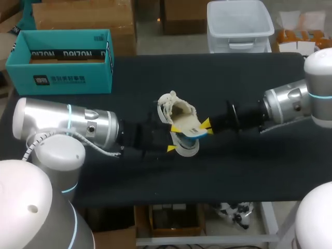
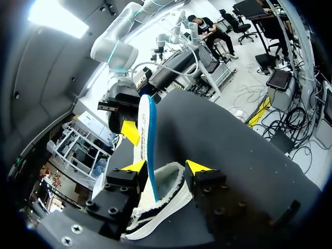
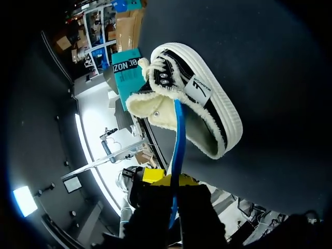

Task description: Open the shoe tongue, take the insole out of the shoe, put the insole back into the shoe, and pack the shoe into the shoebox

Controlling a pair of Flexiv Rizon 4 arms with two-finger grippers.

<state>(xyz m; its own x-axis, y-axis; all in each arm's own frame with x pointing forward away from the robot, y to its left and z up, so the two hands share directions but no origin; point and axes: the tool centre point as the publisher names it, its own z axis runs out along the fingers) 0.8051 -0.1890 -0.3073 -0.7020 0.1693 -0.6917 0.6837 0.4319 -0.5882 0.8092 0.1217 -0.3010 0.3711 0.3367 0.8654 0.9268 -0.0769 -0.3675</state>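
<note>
A black low shoe (image 1: 179,115) with cream fleece lining and a white sole is held up mid-table above the black top. My left gripper (image 1: 174,139) holds its heel end, one yellow tip on each side (image 2: 166,167). A white insole with a blue edge (image 2: 148,137) sticks up out of the shoe's opening (image 3: 178,129). My right gripper (image 1: 207,127) is shut on the insole's free end (image 3: 167,180) and also shows beyond the shoe in the left wrist view (image 2: 127,129). The teal shoebox (image 1: 62,59) stands open at the back left.
The black table top (image 1: 249,171) stretches around the shoe to the front edge. My two arms lie low over it, one coming in from each side of the shoe. The shoebox is well behind my left arm.
</note>
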